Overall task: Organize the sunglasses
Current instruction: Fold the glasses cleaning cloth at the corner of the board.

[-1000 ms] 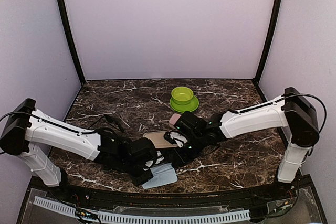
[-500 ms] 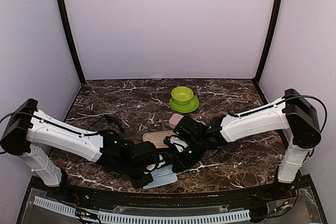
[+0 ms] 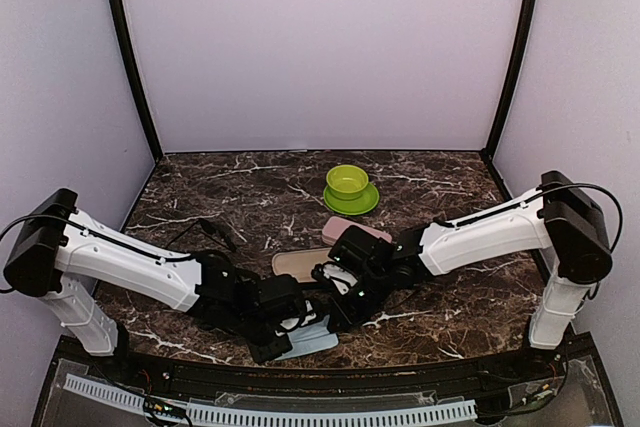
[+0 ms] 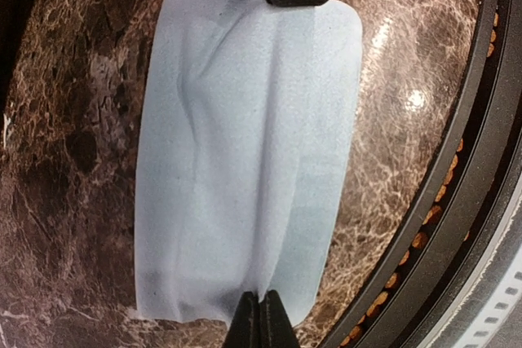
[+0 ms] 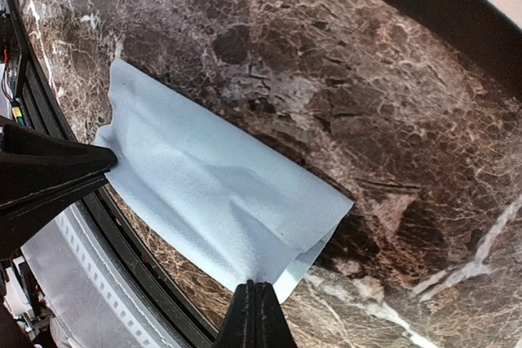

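White shells and black joint blocks cover the left arm (image 3: pixel 120 265) and right arm (image 3: pixel 480 234); thin black cables (image 3: pixel 600 187) loop at nine and three o'clock.

Top view: blue cloth (image 3: pixel 318 340) largely hidden beneath the left gripper (image 3: pixel 287 331) and right gripper (image 3: pixel 335 314); pink case (image 3: pixel 352 226) behind the cloth, partly covered by the right arm (image 3: pixel 470 235); dark object (image 3: pixel 215 234) left of the cloth, too small to identify. Left wrist view: right gripper at the cloth's far edge, cropped by the frame
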You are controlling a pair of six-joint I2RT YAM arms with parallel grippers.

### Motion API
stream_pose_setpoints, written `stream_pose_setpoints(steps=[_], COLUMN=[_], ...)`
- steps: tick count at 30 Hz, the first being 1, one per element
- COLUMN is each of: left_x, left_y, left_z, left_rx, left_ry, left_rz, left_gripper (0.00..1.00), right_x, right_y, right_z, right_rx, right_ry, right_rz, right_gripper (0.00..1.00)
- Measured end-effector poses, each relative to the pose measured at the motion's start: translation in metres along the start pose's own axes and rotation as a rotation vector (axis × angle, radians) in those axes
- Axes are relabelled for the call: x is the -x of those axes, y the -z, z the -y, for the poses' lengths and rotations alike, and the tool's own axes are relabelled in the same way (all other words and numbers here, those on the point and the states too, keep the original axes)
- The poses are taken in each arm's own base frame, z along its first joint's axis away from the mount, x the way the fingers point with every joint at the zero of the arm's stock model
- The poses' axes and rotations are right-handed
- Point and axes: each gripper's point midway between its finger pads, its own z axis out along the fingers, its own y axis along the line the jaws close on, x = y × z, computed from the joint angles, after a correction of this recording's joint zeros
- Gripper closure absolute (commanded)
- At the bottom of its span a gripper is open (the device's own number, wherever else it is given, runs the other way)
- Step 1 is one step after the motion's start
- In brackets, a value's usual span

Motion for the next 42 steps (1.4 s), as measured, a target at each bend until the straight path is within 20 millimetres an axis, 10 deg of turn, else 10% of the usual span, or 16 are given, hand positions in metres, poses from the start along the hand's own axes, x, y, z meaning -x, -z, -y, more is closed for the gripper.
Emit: stream_pose_setpoints(steps=[42], left_x=[0.0], left_y=[0.0], left_z=[0.013], left_rx=[-0.025], left_ry=[-0.025], left_rz=[-0.018], left_gripper=[1.0], right_x=[-0.007], right_y=[-0.003], right_z=[0.002], right_rx=[-0.026], right_ry=[0.006], right_rz=[-0.01], right_gripper=[1.0])
